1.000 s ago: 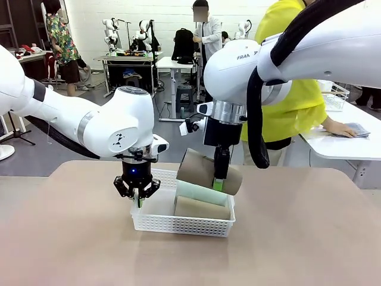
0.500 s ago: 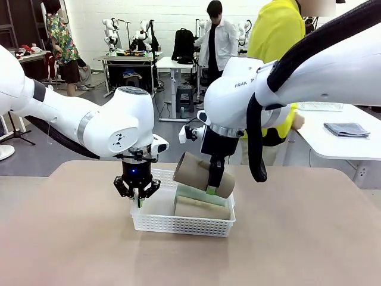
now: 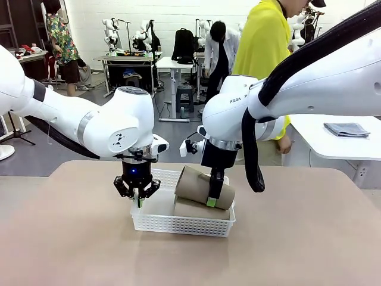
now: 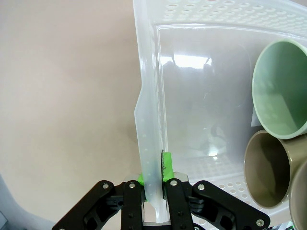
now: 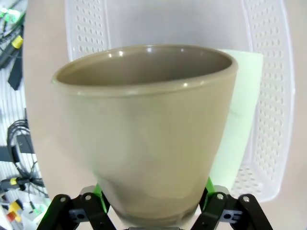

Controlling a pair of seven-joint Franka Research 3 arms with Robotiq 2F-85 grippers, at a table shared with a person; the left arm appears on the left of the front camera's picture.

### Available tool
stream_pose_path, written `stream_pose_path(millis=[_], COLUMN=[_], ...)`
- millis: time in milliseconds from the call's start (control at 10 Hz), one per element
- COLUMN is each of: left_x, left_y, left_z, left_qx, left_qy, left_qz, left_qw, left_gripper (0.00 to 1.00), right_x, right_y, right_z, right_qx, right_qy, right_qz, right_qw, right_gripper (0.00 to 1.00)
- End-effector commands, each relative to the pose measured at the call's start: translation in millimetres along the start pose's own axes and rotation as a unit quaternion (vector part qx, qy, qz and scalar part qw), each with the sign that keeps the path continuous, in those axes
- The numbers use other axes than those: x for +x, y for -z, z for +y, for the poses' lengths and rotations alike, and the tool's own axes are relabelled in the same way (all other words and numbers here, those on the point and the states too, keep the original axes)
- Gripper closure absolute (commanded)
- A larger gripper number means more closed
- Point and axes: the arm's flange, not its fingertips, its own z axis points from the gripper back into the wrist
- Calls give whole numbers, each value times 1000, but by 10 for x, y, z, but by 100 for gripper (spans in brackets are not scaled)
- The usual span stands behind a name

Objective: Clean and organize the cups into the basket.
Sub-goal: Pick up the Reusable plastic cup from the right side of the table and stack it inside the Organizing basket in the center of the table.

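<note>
Lowering a tan cup [image 3: 199, 186] sideways into the basket [image 3: 156, 221] on the bench.
The right claw [image 3: 212, 201] grips it across the body, long axis level and running across the basket, just above the 2 cups lying inside, 1 mint [image 4: 280, 88], 1 tan [image 4: 266, 167]. The left claw [image 4: 153, 181] is clamped on the basket's left wall.

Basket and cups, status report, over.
Left pincer shut on basket wall. Right pincer holds tan cup sideways, low over basket. Mint cup and another tan cup already inside. Nothing blocking.
</note>
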Motion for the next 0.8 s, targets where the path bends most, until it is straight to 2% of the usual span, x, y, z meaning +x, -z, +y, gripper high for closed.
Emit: stream_pose_path(millis=[0,200,400,700], left_x=[-6,-6,-6,-6], left_y=[-13,-13,-13,-13], left_z=[-3,-3,-3,-3], left_qx=[1,1,1,1], left_qy=[1,1,1,1], left_qz=[-2,-2,-2,-2], left_qw=[1000,1000,1000,1000], left_gripper=[100,100,100,100], right_x=[19,33,48,58], right_y=[30,65,52,-26], right_z=[-69,-99,-95,-48], right_qx=[-9,-6,1,-3], right_qy=[1,-2,-4,-5], right_qz=[6,5,5,7], right_qw=[1000,1000,1000,1000], right_gripper=[19,19,0,0])
